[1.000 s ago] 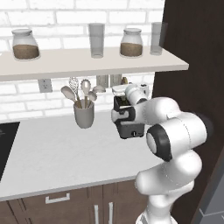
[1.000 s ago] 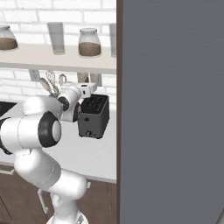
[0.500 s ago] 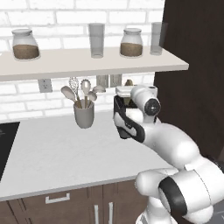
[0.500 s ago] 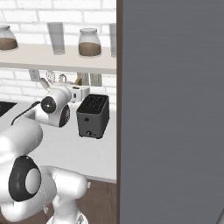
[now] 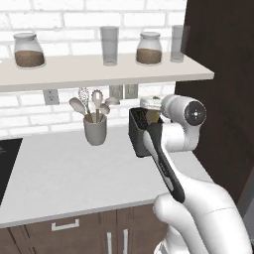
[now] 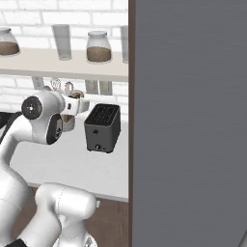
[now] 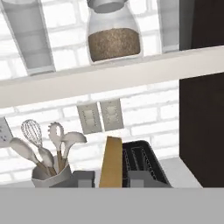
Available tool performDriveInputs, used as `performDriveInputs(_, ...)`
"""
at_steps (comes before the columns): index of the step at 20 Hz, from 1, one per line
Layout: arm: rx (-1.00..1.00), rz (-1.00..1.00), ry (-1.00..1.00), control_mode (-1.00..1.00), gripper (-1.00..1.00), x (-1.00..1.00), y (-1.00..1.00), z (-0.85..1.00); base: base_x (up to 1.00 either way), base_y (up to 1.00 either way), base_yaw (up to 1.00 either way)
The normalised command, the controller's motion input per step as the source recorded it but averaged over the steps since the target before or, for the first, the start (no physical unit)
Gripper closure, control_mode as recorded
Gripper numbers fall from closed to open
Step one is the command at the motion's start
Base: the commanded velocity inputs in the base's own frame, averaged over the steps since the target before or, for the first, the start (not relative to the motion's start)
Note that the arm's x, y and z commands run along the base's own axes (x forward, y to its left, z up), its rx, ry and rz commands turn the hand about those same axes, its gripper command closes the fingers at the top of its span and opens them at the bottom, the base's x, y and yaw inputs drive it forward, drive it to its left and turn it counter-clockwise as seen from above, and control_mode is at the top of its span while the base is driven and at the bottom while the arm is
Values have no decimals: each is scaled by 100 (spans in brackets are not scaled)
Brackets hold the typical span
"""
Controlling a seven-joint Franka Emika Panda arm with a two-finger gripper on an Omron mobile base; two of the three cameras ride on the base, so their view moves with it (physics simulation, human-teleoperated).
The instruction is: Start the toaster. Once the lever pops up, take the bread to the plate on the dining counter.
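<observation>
In front of you the counter's toaster sits emptied; your gripper pinches the bread, so only the plate delivery remains.

Base cams behind arm, both share toaster; hand cam close, faces wall.

Counter: toaster, utensil cup.
</observation>
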Motion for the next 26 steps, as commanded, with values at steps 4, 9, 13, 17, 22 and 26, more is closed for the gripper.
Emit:
performDriveInputs(4,0,0,29,-100,100,-100,0,0,0,0,0)
performDriveInputs(9,0,-7,9,-100,100,-85,0,-41,0,0,0)
performDriveInputs(13,0,-12,-11,-100,100,-29,0,-35,0,0,0)
performDriveInputs(17,0,-7,-9,-100,100,-4,0,-19,0,0,0)
performDriveInputs(22,0,-6,-8,-100,100,-5,0,-8,0,0,0)
performDriveInputs(26,0,0,0,100,100,0,0,0,-49,0,-33)
